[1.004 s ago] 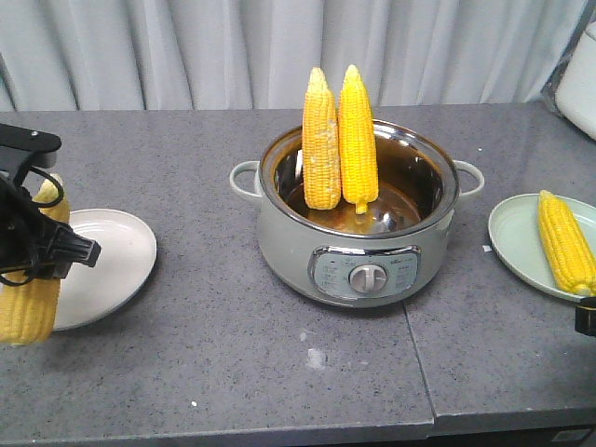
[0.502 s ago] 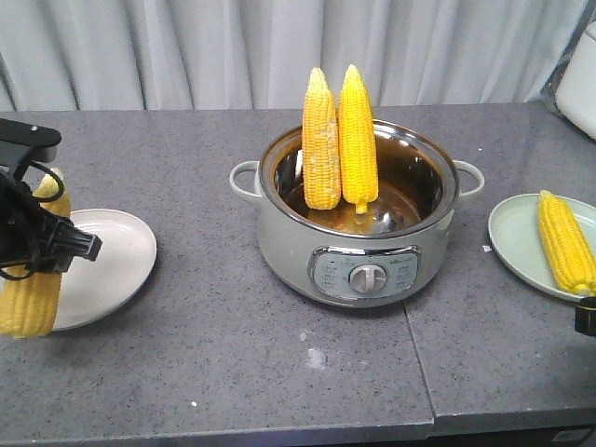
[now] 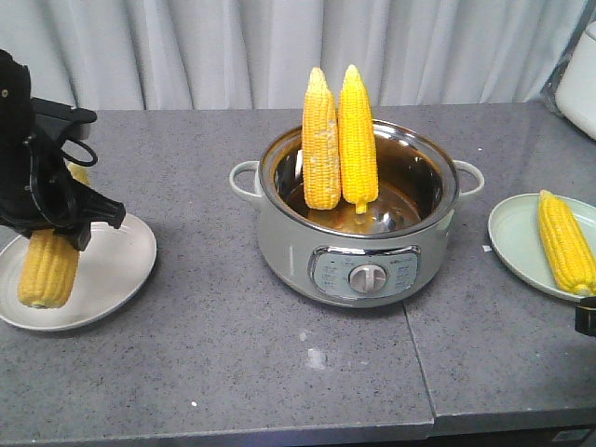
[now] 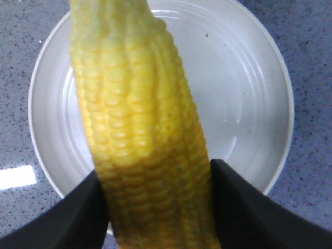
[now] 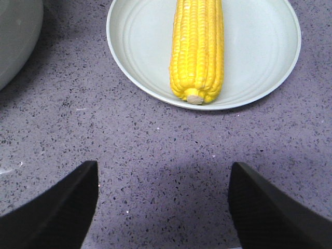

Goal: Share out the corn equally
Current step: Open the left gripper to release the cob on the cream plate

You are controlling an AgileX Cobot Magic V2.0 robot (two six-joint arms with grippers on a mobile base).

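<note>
Black left tool (image 4: pixel 155 174) clamps a corn cob (image 4: pixel 129 104).

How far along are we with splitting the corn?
Done: one cob lies on the green plate. In hand: the left gripper holds a second cob over the white plate, not yet released. Left: two cobs stand in the pot, presumably one for each plate. The right gripper hangs open and empty.
</note>
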